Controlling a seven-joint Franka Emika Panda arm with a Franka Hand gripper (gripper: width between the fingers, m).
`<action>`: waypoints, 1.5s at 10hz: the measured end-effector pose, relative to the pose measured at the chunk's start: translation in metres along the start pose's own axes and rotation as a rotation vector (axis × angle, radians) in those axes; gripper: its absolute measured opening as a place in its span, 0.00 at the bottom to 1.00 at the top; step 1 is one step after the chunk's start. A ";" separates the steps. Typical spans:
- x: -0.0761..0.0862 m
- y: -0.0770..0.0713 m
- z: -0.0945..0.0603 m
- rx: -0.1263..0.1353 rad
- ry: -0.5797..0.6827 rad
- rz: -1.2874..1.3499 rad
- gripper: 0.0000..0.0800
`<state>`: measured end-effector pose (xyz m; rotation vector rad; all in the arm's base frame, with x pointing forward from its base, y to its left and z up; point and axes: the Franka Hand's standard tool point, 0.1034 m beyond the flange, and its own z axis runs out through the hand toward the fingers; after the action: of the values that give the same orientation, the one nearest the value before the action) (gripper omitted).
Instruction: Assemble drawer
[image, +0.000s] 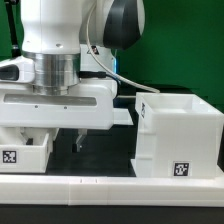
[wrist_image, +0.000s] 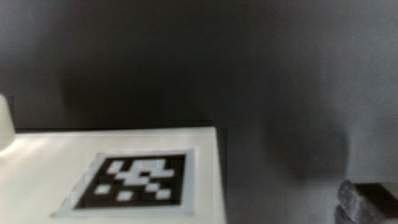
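Note:
The drawer's large hollow white casing (image: 176, 132) stands at the exterior view's right, open side up, with a tag on its front. A smaller white tray (image: 24, 150) with a tag lies at the exterior view's left, partly hidden behind my arm. My gripper (image: 64, 143) hangs astride the tray's right wall, open and empty, touching neither tray nor casing. In the wrist view a flat white face with one tag (wrist_image: 141, 180) lies below my gripper. One dark fingertip (wrist_image: 374, 205) shows beside it over the dark table. The second tray is out of view.
A low white border wall (image: 110, 186) runs along the front of the table. My arm's white body (image: 60, 60) fills the upper part of the exterior view. A green backdrop (image: 185, 40) stands behind.

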<state>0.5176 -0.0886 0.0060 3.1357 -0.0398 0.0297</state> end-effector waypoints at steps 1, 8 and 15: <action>0.000 0.000 0.000 -0.001 0.002 0.000 0.81; 0.000 0.000 0.000 -0.001 0.002 0.000 0.06; 0.001 -0.002 -0.001 0.001 -0.001 -0.005 0.05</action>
<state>0.5186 -0.0867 0.0073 3.1364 -0.0326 0.0277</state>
